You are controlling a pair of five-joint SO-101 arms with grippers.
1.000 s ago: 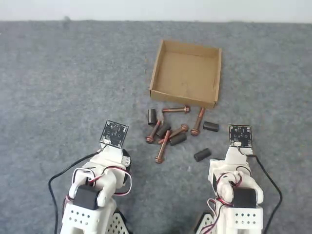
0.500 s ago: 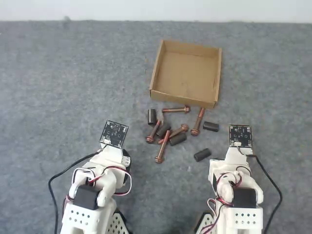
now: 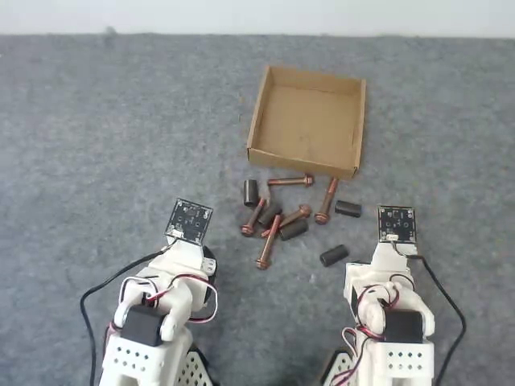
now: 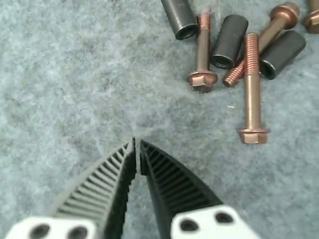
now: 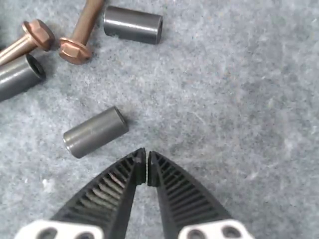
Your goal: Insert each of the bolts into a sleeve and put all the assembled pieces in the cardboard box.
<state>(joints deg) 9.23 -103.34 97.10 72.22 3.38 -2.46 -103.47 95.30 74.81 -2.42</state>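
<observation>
Several copper bolts [image 3: 268,241] and dark sleeves [image 3: 294,229] lie loose on the grey carpet, just in front of the empty cardboard box [image 3: 302,159]. My left gripper [image 4: 138,145] is shut and holds nothing; it hovers over bare carpet short of a bolt [image 4: 252,89] and a sleeve [image 4: 229,41]. Also shut and holding nothing, my right gripper [image 5: 147,152] has its tips close beside a lone sleeve [image 5: 94,132]. Another sleeve [image 5: 133,24] and two bolt heads [image 5: 75,50] lie farther off. In the high view both arms [image 3: 161,305] sit at the near edge, in front of the pile.
Grey carpet [image 3: 96,145] covers the table, with open room to the left and right of the box. A pale wall edge [image 3: 241,16] runs along the far side. A single sleeve [image 3: 334,256] lies apart, nearest the right arm [image 3: 386,314].
</observation>
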